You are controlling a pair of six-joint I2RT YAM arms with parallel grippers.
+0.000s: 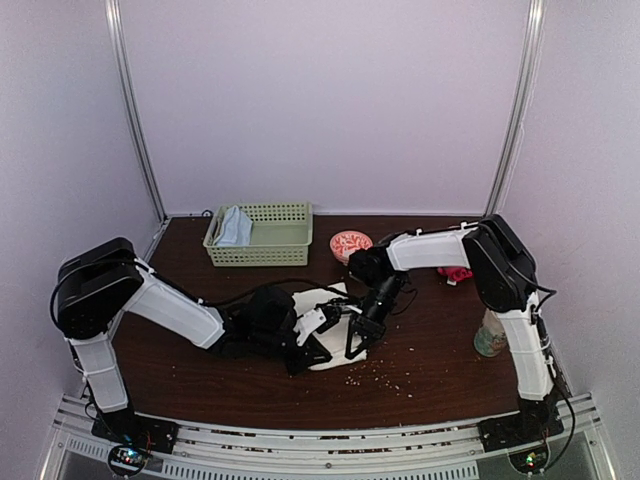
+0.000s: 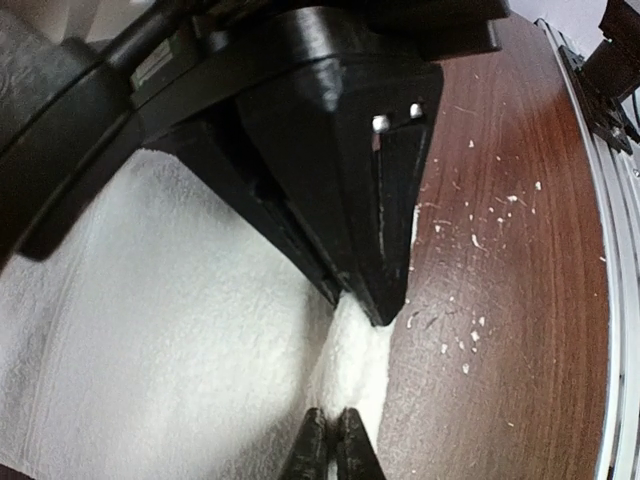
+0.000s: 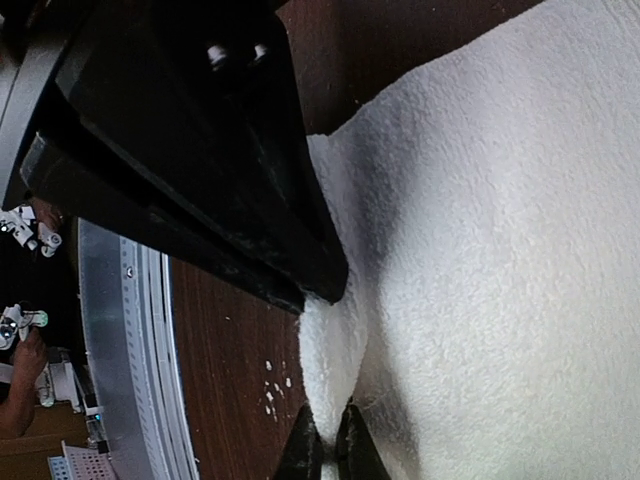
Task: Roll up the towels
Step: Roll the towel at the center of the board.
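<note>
A basket [image 1: 258,235] stands back left on the worktop [image 1: 430,350], one towel [image 1: 233,227] in its left end, a bowl [image 1: 351,243] just right of it. The second towel [image 1: 330,360] lies in front, centrally; a mug [image 1: 490,335] stands far right.

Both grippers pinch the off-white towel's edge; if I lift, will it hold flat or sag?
Probably sags: the off-white towel puckers into a soft ridge at the left gripper and right gripper. Its nubbly surface likely resists slipping.
</note>
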